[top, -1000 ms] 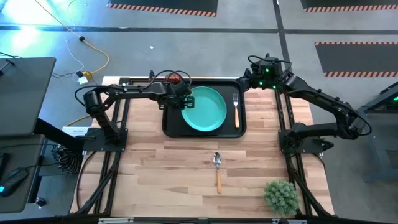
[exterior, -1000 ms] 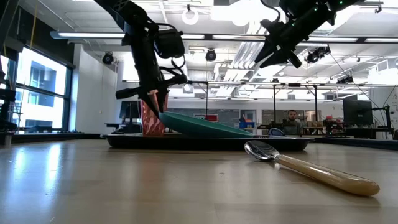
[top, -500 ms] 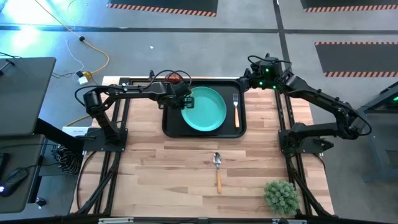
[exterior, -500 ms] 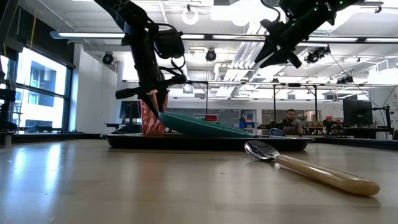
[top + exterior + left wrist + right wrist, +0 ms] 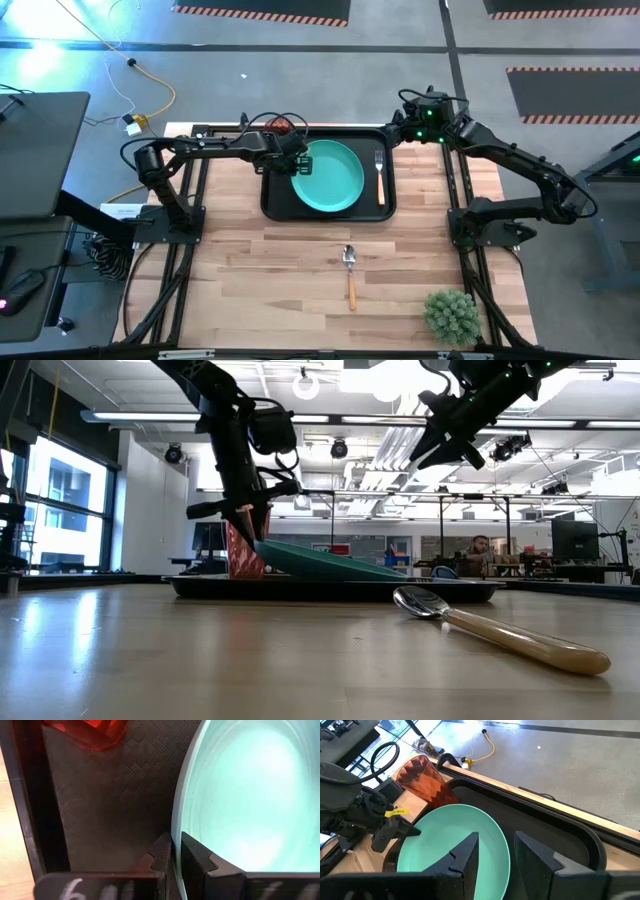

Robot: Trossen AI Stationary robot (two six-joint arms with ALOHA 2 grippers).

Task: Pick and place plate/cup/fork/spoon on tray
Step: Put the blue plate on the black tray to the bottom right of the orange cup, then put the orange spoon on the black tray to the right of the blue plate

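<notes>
The turquoise plate (image 5: 329,175) is in the black tray (image 5: 272,205), its left edge raised and its right side on the tray floor. My left gripper (image 5: 294,163) is shut on the plate's left rim. The red cup (image 5: 243,550) stands on the tray's far left corner, behind the gripper. The fork (image 5: 379,174) lies along the tray's right side. The spoon (image 5: 350,272) lies on the wooden table in front of the tray. My right gripper (image 5: 495,851) is open and empty, high over the tray's far right corner. My left gripper pinches the plate's left rim (image 5: 176,837) between its two fingers, one finger under the rim and one on the plate's upper face. The fingers come from the table's left, slanting down. The plate is tilted, its left edge lifted and its right part (image 5: 400,574) on the tray.
A small green potted plant (image 5: 451,315) stands at the table's near right corner. Bare wooden table lies left and right of the spoon. A person sits at a desk in the room behind the table.
</notes>
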